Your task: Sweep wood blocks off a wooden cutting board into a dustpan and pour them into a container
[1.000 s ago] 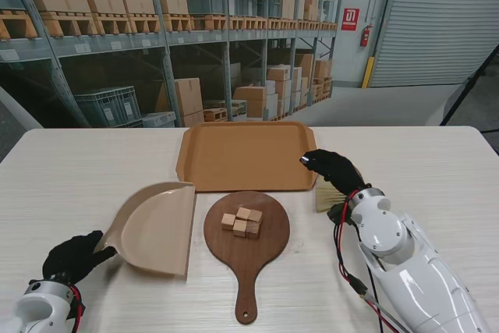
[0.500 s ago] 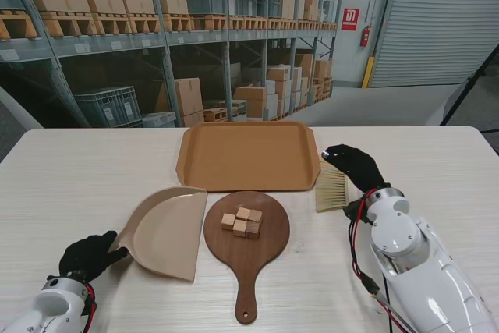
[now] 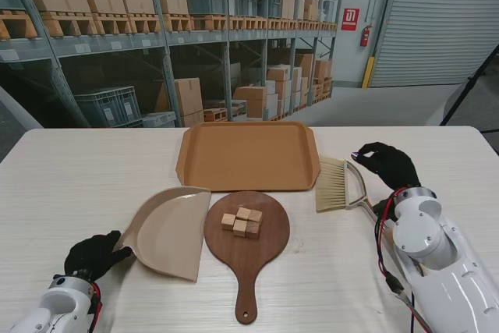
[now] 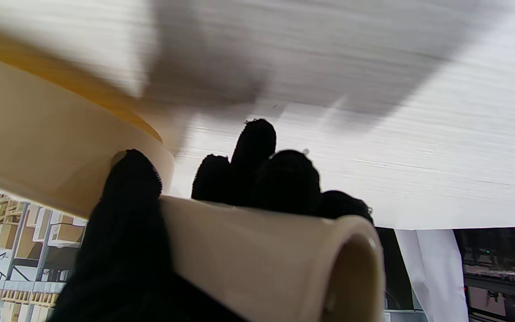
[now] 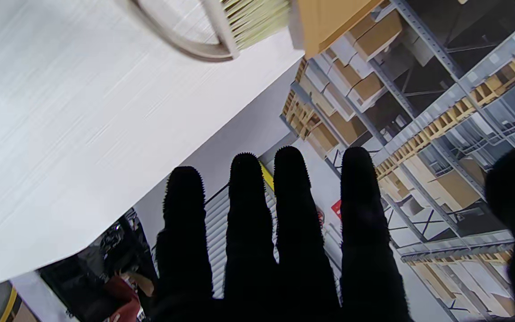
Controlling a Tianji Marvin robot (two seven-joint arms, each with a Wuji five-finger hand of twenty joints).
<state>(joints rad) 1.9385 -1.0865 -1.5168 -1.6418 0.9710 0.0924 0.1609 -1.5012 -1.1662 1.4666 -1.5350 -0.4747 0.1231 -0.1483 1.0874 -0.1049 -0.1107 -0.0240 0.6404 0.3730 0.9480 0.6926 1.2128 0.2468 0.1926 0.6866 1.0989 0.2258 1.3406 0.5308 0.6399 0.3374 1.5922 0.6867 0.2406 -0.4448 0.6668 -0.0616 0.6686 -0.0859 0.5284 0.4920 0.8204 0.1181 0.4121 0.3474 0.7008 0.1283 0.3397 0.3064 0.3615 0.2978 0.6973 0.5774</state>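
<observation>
Setting: warehouse racking with cartons and pallets behind a pale wood-grain bench (image 3: 70, 169).

Stand view, layout: round cutting board (image 3: 246, 232) with handle toward the robot, at centre; cluster of wood blocks (image 3: 242, 222) on it, untouched. Orange tray (image 3: 246, 155) just beyond the board.

Stand view, left: dustpan (image 3: 165, 232) lying with its straight lip right beside the board's left edge, contact not clear. Left hand (image 3: 93, 256) at the pan's handle end.

Stand view, right: brush (image 3: 337, 184) flat on the bench just right of the tray, bristles pointing left toward the tray. Right hand (image 3: 387, 164) beside the brush handle, apart from it.

Left wrist view: fingers (image 4: 257, 152) and thumb clamped round the cream handle of the dustpan (image 4: 52, 147); bench blurred close behind.

Right wrist view: fingers (image 5: 280, 210) straight and apart, gripping nothing; brush (image 5: 248, 18) and a corner of the tray (image 5: 324, 18) seen past the fingertips.

Stage, as judged: pan placed, brush not yet picked up, no sweeping begun.

Risks, as judged: poor grip on the thin flat-lying brush handle, pushing it aside or into the tray; any gap or raised lip at the pan letting blocks slide under or past; hard stroke scattering light blocks or shoving the unheld board.
</observation>
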